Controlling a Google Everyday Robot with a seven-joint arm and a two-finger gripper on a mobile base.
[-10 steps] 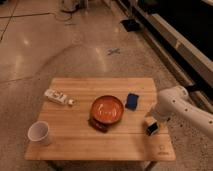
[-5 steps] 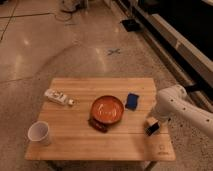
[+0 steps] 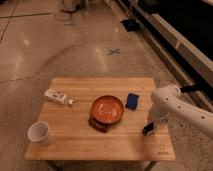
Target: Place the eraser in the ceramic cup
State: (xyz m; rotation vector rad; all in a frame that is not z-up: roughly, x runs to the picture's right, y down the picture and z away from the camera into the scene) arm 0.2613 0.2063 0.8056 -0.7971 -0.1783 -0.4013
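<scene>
The eraser (image 3: 98,124), a flat dark block, lies on the wooden table well to the right of the orange-red bowl. At the table's front left corner stands the white ceramic cup (image 3: 39,133), upright. My gripper (image 3: 148,131) hangs from the white arm (image 3: 172,102) low over the table's right front part. It is right at the eraser and far from the cup. It is nearly shut, and the eraser shows in it.
An orange-red bowl (image 3: 107,109) sits mid-table, with a small blue block (image 3: 132,101) just to its right. A white elongated item with dark markings (image 3: 58,98) lies at the left. The wooden table (image 3: 90,145) stands on a speckled floor.
The gripper has nearly shut where it hangs over the table's right front part. The arm has barely moved, and the objects on the table lie as before.
</scene>
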